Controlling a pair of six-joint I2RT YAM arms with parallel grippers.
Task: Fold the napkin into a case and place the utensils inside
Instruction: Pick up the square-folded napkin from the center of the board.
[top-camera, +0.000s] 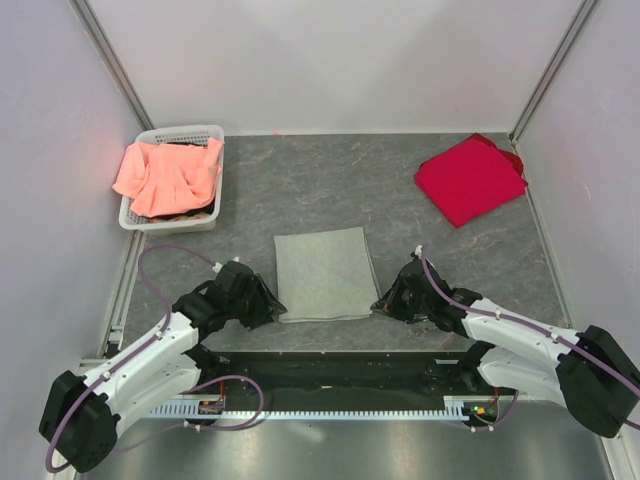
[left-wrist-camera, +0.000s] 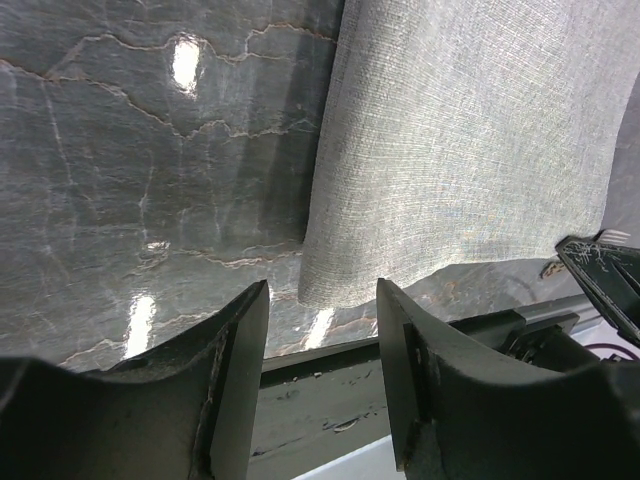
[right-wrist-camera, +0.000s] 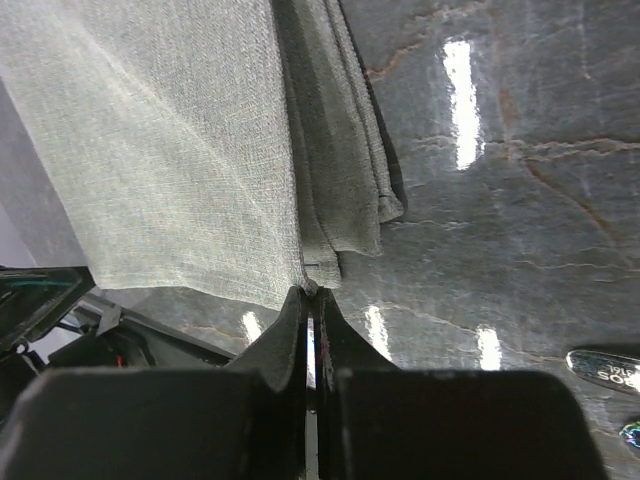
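Note:
The grey-green napkin (top-camera: 322, 273) lies folded flat on the dark table between my two arms, with its layered right edge showing in the right wrist view (right-wrist-camera: 340, 170). My right gripper (top-camera: 385, 300) (right-wrist-camera: 311, 292) is shut on the napkin's near right corner. Just short of the near left corner (left-wrist-camera: 330, 280), my left gripper (top-camera: 270, 303) (left-wrist-camera: 323, 285) stands open, holding nothing. A silvery utensil end (right-wrist-camera: 605, 368) lies on the table right of the right gripper. Other utensils are partly in view.
A white basket (top-camera: 215, 135) holding a salmon-orange cloth (top-camera: 165, 175) stands at the back left. A red cloth (top-camera: 468, 178) lies at the back right. A black rail (top-camera: 340, 365) runs along the table's near edge, and walls close in both sides.

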